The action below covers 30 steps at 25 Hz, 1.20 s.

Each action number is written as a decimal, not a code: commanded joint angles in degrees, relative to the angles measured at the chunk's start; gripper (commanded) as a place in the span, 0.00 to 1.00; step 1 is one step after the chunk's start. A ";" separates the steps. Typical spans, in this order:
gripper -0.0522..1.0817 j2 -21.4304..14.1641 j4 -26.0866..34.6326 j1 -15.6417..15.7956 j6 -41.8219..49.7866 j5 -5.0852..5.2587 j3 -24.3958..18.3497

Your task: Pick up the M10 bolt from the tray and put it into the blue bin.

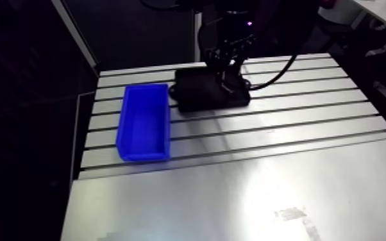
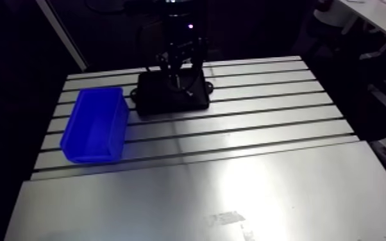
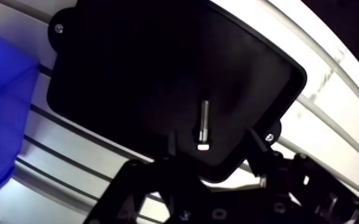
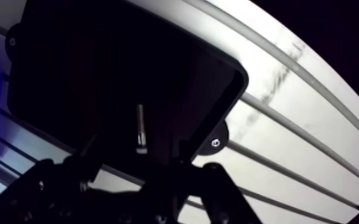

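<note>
A small silver M10 bolt (image 3: pixel 204 124) lies on the floor of the black tray (image 3: pixel 128 65), between the tray's middle and a corner. My gripper (image 3: pixel 213 143) hangs low over that spot, open, with the bolt between its two dark fingers (image 3: pixel 170 146) and touching neither. In the arm view the gripper (image 1: pixel 231 82) stands over the right part of the tray (image 1: pixel 195 93). Beside the tray, on its left, sits the blue bin (image 1: pixel 144 122) with nothing in it; one wall of the bin (image 3: pixel 3 107) shows in the wrist view.
Tray and bin sit on the slotted aluminium table (image 1: pixel 285 122). A smooth metal plate (image 1: pixel 247 199) covers the near part of the table, with a scuffed patch (image 1: pixel 293 214) on it. Black cable runs from the wrist off to the right.
</note>
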 commanded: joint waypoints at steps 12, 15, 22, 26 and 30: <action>0.44 1.05 -1.48 0.26 0.12 -0.86 1.50; 0.45 1.14 -3.15 0.26 0.03 -0.94 1.76; 0.48 1.85 -3.24 0.35 0.03 -0.86 1.94; 0.53 1.85 -3.33 0.35 0.12 -0.86 1.94; 0.58 1.85 -3.33 0.35 0.12 -0.86 1.94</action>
